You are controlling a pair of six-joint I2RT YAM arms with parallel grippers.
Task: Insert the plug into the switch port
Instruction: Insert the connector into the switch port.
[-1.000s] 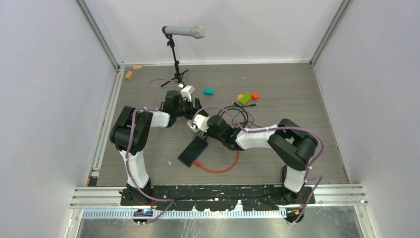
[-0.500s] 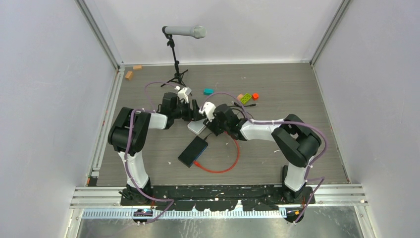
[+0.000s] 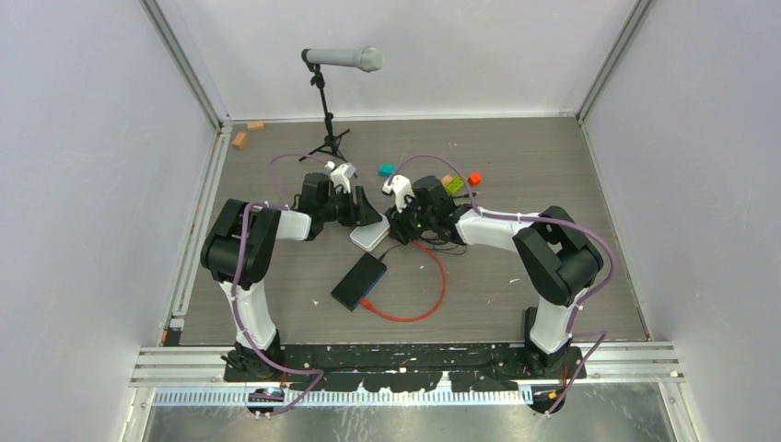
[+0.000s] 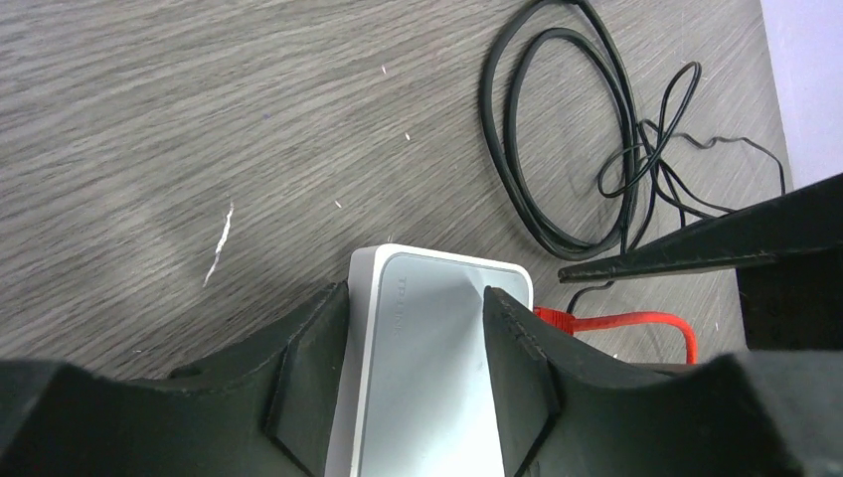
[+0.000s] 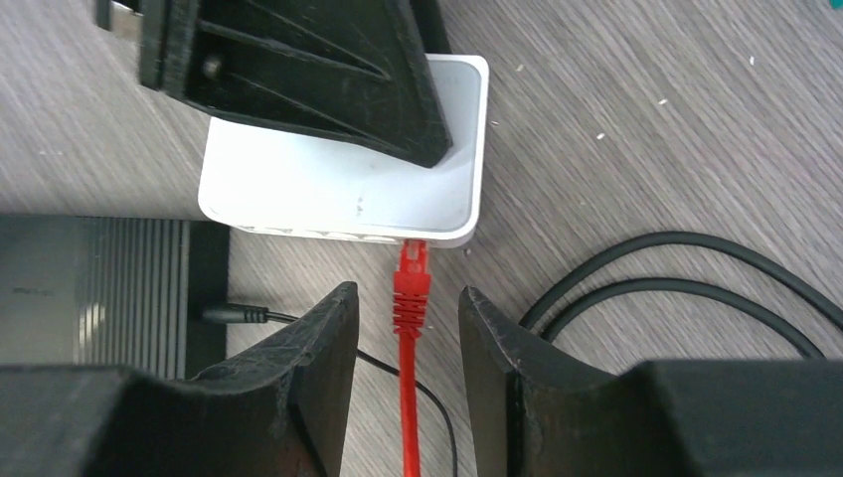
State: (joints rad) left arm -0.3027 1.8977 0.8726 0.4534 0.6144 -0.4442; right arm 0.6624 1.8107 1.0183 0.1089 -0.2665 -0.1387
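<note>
Currently: right gripper [image 5: 405, 291] jaws apart, empty, straddling seated plug [image 5: 413, 266]. Left gripper [image 4: 413, 294] clamps white box [image 4: 432, 368]; retreat straight, avoiding red cable [image 5: 406, 422] snag

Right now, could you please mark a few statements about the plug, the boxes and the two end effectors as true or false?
1. The red plug meets the edge of the white box. True.
2. The right end effector is clamped shut on the plug. False: its fingers stand open on either side of the plug, with a gap on each side.
3. The left end effector frames the flat black box. False: the white box shows between its fingers.
4. A black cable lies on the table near the white box. True.
</note>
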